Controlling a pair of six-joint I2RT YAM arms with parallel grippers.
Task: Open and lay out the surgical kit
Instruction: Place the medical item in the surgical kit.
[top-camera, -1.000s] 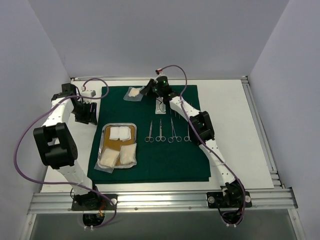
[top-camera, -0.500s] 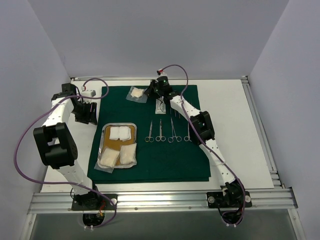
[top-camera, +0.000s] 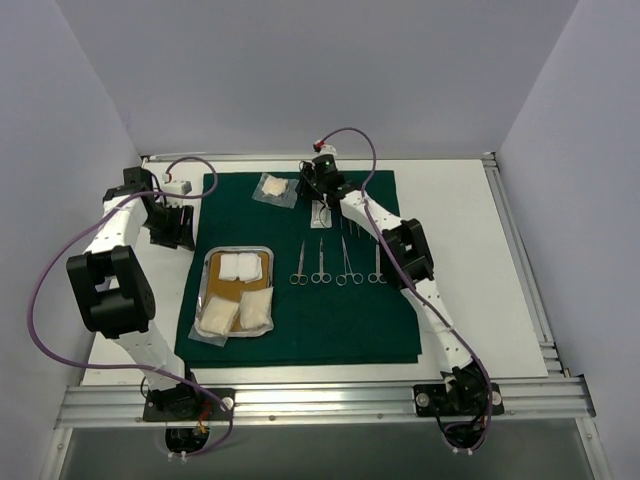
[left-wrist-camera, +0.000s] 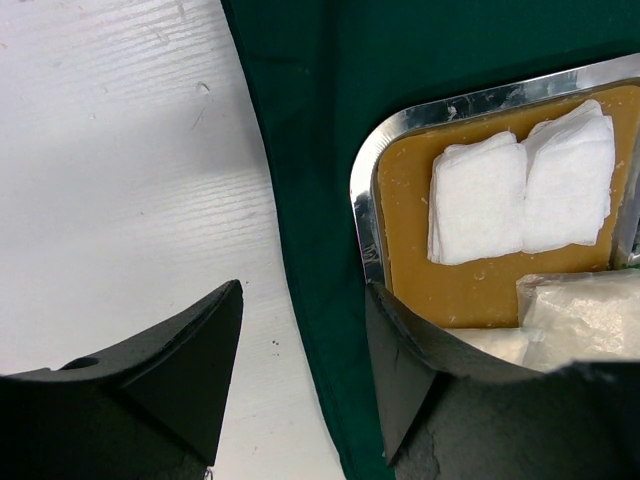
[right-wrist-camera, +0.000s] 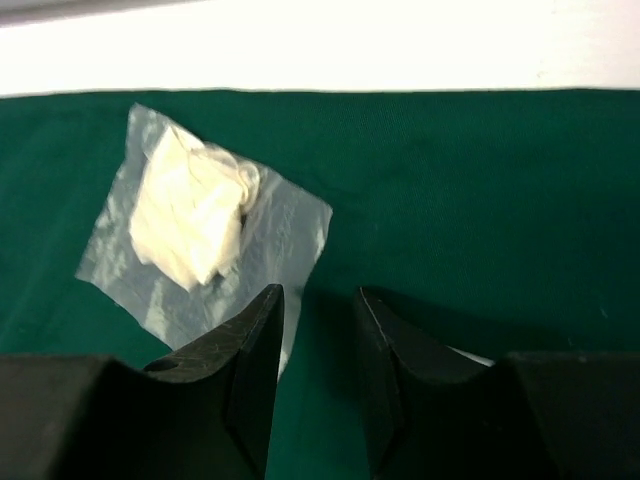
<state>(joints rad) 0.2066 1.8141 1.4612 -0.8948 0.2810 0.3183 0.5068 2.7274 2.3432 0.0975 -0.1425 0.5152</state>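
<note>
The dark green drape (top-camera: 330, 310) lies spread flat on the white table. The steel tray (top-camera: 210, 262) with tan liner (left-wrist-camera: 470, 285) holds white gauze (left-wrist-camera: 520, 195) and clear packets (top-camera: 240, 312). Several scissors and forceps (top-camera: 335, 263) lie in a row beside it. A clear packet with white gauze (top-camera: 272, 188) lies at the drape's far edge, also in the right wrist view (right-wrist-camera: 195, 215). My right gripper (right-wrist-camera: 318, 300) is open and empty just right of that packet. My left gripper (left-wrist-camera: 300, 300) is open and empty over the drape's left edge.
A small white packet (top-camera: 320, 211) lies under the right wrist. The aluminium frame rail (top-camera: 320, 398) runs along the near edge. Bare white table (left-wrist-camera: 120, 180) lies left of the drape, and more lies right of it (top-camera: 470, 270).
My right gripper has shifted slightly right and away from the clear gauze packet, which now lies free on the drape. The left arm has not moved.
</note>
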